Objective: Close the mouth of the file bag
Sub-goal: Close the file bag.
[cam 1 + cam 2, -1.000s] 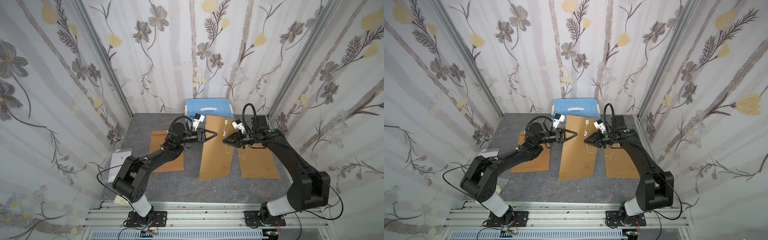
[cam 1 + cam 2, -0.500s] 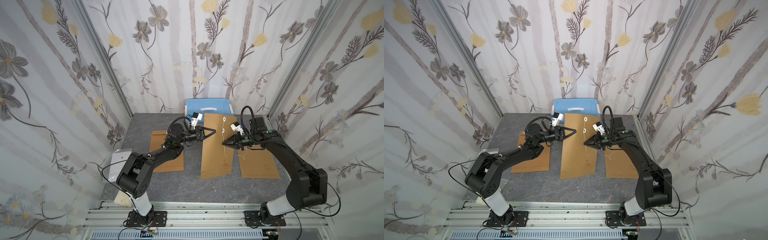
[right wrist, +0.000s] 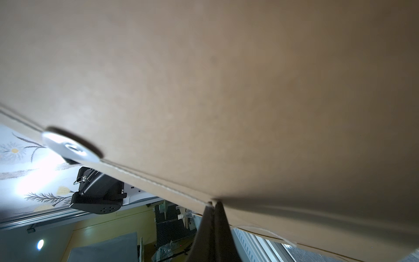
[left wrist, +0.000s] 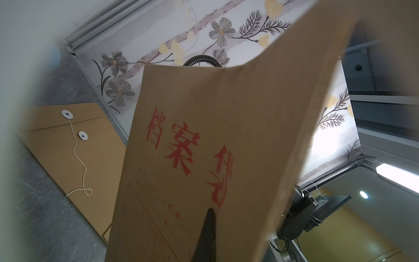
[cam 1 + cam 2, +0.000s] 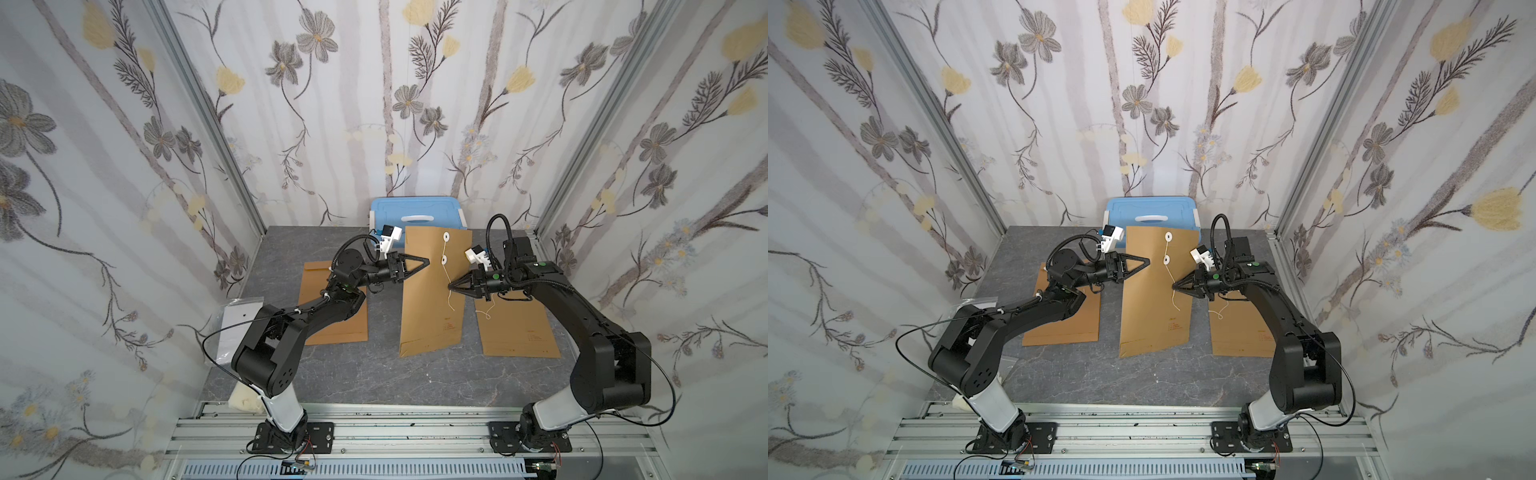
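Left claw: my left claw (image 5: pixel 426 262) was pressed together on the left edge of the file bag (image 5: pixel 432 320). In the left wrist view one dark finger (image 4: pixel 207 229) lay on its printed face.
Right claw: my right claw (image 5: pixel 451 286) was together too, and it pinched the white string (image 5: pixel 450 296) in front of the bag's face. In the right wrist view the string ran tight from a disc to my fingertips (image 3: pixel 223 226).
File bag: it was in the middle of the table (image 5: pixel 374 386), between my two arms. It was raised and tilted, with the bottom edge low at the table and the top edge in front of the blue box (image 5: pixel 415 210).
Printed side: red characters (image 4: pixel 172 143) were on the face turned to my left wrist camera.
Closure: two white discs (image 5: pixel 447 237), one above the other, sat near the top of the bag, and the string passed between them. Below my right claw its free end hung loose.
Mouth: I could not tell if the flap lay fully flat.
Other bags: the left flat bag (image 5: pixel 353 328) lay under my left arm. The right flat bag (image 5: pixel 519 332) lay under my right arm, with its own string loose on it.
Left side of table: a clear plastic sleeve (image 5: pixel 239 320) lay there.
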### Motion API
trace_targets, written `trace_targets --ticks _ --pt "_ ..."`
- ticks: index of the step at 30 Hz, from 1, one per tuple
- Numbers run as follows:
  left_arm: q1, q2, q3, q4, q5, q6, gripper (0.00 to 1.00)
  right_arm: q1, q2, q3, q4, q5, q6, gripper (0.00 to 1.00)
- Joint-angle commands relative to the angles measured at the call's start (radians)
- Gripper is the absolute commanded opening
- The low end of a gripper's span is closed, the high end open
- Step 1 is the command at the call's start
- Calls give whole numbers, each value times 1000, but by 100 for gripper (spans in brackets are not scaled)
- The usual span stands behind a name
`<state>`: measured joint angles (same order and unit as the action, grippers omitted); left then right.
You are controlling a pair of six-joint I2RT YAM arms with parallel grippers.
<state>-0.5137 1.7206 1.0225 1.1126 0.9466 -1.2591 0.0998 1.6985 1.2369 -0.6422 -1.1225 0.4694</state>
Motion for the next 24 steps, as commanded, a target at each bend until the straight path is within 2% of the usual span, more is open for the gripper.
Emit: trace_targets --ticks 1,8,20,24 --pt "7 -16 -13 79 23 -26 0 -29 -9 32 -27 -20 -23 0" --pt "12 -29 -20 24 41 17 0 -68 -26 121 -122 25 -13 0" --pt "-3 -85 -45 -144 61 155 0 -64 1 356 -309 135 -9 0" --pt "-7 -90 -50 -132 67 159 0 -50 19 425 -346 154 1 0"
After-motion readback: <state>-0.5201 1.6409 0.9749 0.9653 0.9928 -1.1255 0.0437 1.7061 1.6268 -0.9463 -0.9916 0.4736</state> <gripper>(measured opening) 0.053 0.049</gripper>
